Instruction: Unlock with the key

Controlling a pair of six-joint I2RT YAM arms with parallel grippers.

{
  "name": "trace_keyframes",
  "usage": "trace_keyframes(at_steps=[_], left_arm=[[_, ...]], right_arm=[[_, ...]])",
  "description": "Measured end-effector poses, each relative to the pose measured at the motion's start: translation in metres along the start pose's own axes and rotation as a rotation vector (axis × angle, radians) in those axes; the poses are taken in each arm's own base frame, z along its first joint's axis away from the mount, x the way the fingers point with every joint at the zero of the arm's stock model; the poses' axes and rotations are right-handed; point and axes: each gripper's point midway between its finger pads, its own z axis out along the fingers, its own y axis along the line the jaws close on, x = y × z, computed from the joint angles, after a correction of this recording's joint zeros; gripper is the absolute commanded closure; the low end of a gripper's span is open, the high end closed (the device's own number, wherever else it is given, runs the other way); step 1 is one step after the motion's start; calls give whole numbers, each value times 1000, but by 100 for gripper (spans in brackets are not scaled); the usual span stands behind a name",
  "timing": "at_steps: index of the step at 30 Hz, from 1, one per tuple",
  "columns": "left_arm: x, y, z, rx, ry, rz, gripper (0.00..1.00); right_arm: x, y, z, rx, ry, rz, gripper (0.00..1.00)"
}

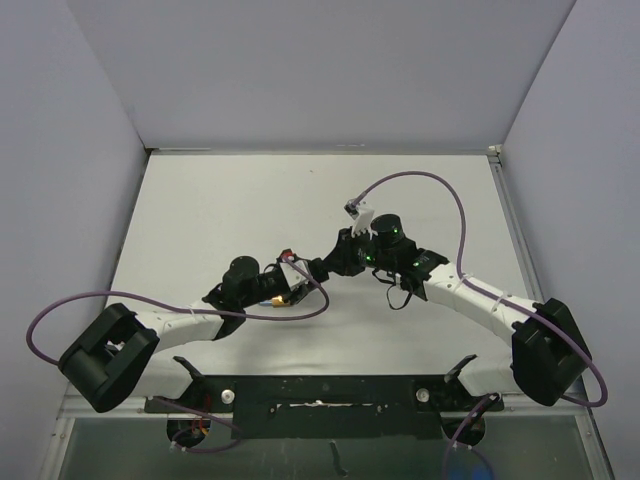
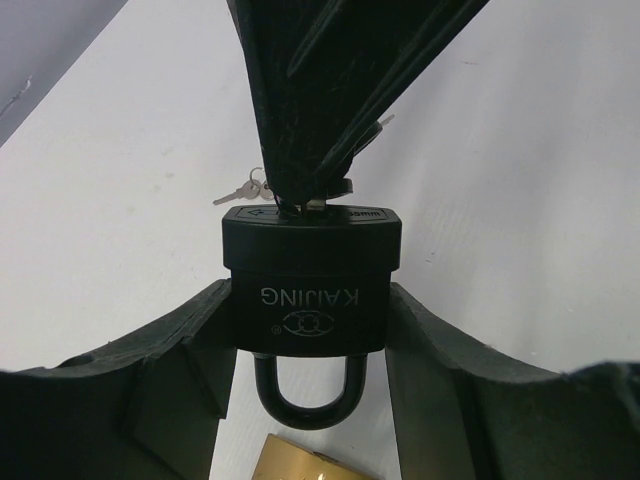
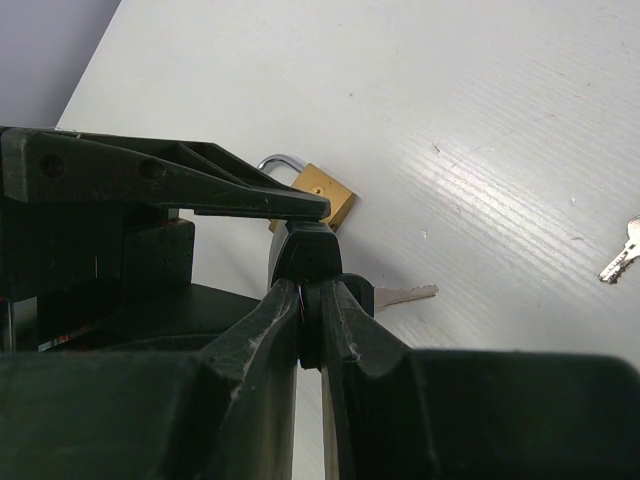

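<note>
Padlock, black and marked KAIJING, sits over the counter clamped across its body by the left pincer, while the right pincer is pinched on the key seated in its keyway; the shackle looks unreleased, so the turn seems left.

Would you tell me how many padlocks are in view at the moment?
2. A black padlock is held in the left gripper; a brass padlock lies on the table close beside it. Others may be hidden from these views.
</note>
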Motion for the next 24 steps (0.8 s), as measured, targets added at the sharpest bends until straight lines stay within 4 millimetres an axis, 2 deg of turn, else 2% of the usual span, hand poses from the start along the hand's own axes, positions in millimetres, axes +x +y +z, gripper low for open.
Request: trace_keyframes(at_steps=[10,16,20,24], left_arm=[[-1,2,0,-21,0,-15,100],[-2,4,1,-46,0,-39,100],[-7,5,2,-57,-19,-53,100],[-9,6,2,-62,-26,-62,100]], right_arm=[[-2,0,1,3,-11,9,100],[-6,-1,2,13,-27,21,77],[-6,-11,3,52,-46,26,72],[-8,-13,2,70,-59,30,70]])
